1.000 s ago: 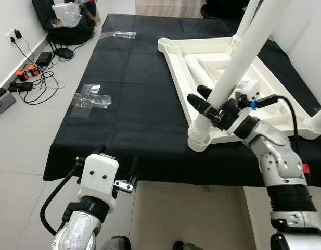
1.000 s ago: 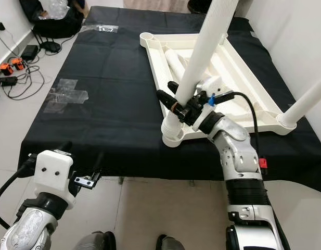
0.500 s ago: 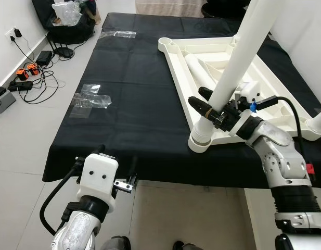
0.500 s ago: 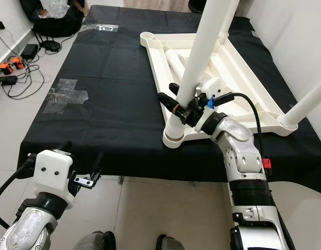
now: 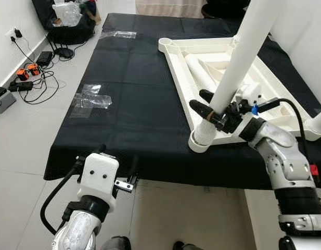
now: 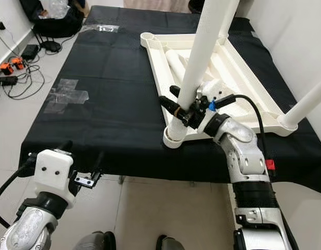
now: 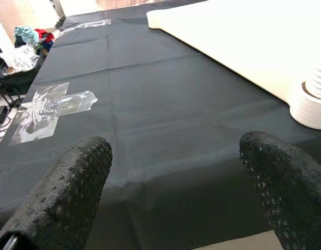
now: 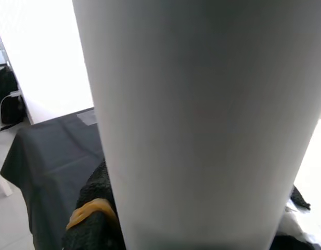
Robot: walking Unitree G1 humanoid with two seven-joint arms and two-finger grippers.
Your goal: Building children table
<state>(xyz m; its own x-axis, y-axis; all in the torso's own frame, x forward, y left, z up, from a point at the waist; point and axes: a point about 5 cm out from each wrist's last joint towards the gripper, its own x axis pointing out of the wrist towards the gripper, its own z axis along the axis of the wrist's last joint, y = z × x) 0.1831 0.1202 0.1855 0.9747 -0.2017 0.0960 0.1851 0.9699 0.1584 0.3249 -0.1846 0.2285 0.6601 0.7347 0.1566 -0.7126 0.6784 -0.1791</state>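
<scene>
Step in hand, likely: seating white leg (image 5: 238,65) in near corner socket of upturned tabletop (image 5: 264,73), at 3 o'clock on black-covered desk (image 5: 134,104). Right gripper (image 5: 215,112) jaws clamped on leg low down. Left gripper (image 7: 170,192) jaws wide apart, idle at 7 o'clock desk edge. Next: press or twist leg home, then release.

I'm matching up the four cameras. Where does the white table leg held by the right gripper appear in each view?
Left eye: table leg slants up from the corner socket, right of centre.
Right eye: leg rises from the socket, centre-right.
Left wrist: the leg's ribbed base sits at the frame's edge.
Right wrist: the leg stands close up between the fingers.
Shared landmark: the black cloth.
</scene>
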